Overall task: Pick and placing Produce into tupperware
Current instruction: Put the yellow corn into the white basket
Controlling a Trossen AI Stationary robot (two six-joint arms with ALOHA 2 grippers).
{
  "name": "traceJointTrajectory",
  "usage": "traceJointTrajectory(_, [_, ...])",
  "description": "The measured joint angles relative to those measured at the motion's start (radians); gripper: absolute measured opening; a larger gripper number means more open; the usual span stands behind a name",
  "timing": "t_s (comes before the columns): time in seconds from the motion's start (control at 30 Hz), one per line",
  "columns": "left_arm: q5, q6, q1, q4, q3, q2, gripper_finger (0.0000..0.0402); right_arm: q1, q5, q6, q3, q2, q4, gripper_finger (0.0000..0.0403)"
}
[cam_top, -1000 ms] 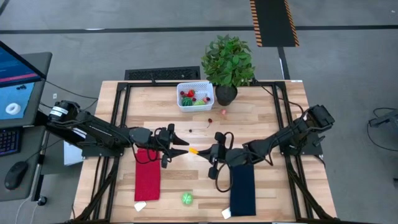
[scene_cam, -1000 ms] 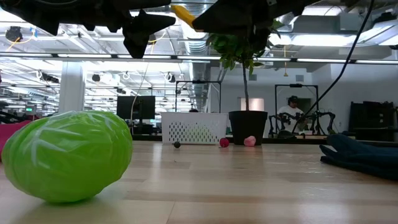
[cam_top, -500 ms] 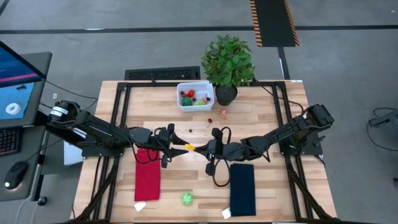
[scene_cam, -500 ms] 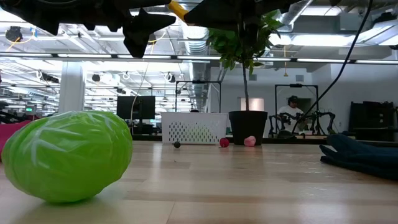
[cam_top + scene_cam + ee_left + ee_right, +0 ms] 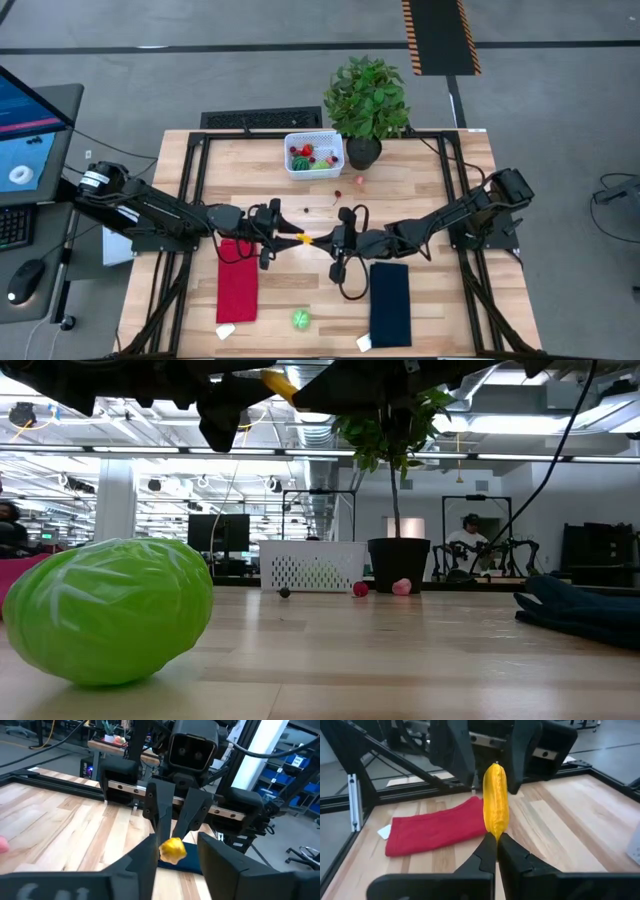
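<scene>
A yellow elongated piece of produce (image 5: 305, 239) hangs in mid-air above the table's middle, with my right gripper (image 5: 322, 241) shut on its right end. My left gripper (image 5: 290, 237) faces it from the left, level and open. Its fingers (image 5: 215, 860) stand on either side of the piece's left end (image 5: 172, 850). Whether they touch it I cannot tell. The white basket (image 5: 314, 135) holds several small red and green pieces at the far middle. A green ball (image 5: 300, 319) rests on the table near the front edge. My right gripper pinches the yellow piece's tapered end (image 5: 493, 834) between its two fingertips. It comes from the table's right, slanting slightly down, in line with the piece. The piece sticks out ahead of the fingers, lifted clear of the table.
A potted plant (image 5: 366, 100) stands right of the basket. A pink piece (image 5: 360, 181), a red piece (image 5: 338, 195) and a small dark one (image 5: 306, 210) lie loose in front of the basket. A red cloth (image 5: 237, 280) and a dark blue cloth (image 5: 390, 305) lie near the front.
</scene>
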Motion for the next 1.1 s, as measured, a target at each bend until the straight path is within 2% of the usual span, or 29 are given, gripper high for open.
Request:
traceJointTrajectory(0.23, [-0.003,0.029,0.002,0.005,0.0,0.0,0.0024,0.0,0.0,-0.001,0.0,0.0,0.0,0.003])
traceJointTrajectory(0.3, [-0.01,0.029,0.002,0.011,0.0,0.0,0.001,0.0,0.001,-0.001,0.0,0.0,0.002,0.0034])
traceJointTrajectory(0.5, [-0.053,0.03,0.001,0.009,0.0,0.0,0.003,0.012,0.015,-0.021,0.0,0.0,0.001,0.0049])
traceJointTrajectory(0.67, [-0.101,0.043,0.001,0.002,0.0,0.0,0.0021,0.018,0.015,-0.021,0.0,0.0,-0.019,0.0077])
traceJointTrajectory(0.9, [-0.142,0.043,0.027,-0.031,0.0,0.0,0.0011,0.022,0.007,0.031,0.0,0.0,-0.109,0.015])
traceJointTrajectory(1.1, [-0.261,0.044,0.07,-0.093,0.0,0.0,0.0019,0.069,0.001,0.144,0.0,0.0,-0.26,0.0208])
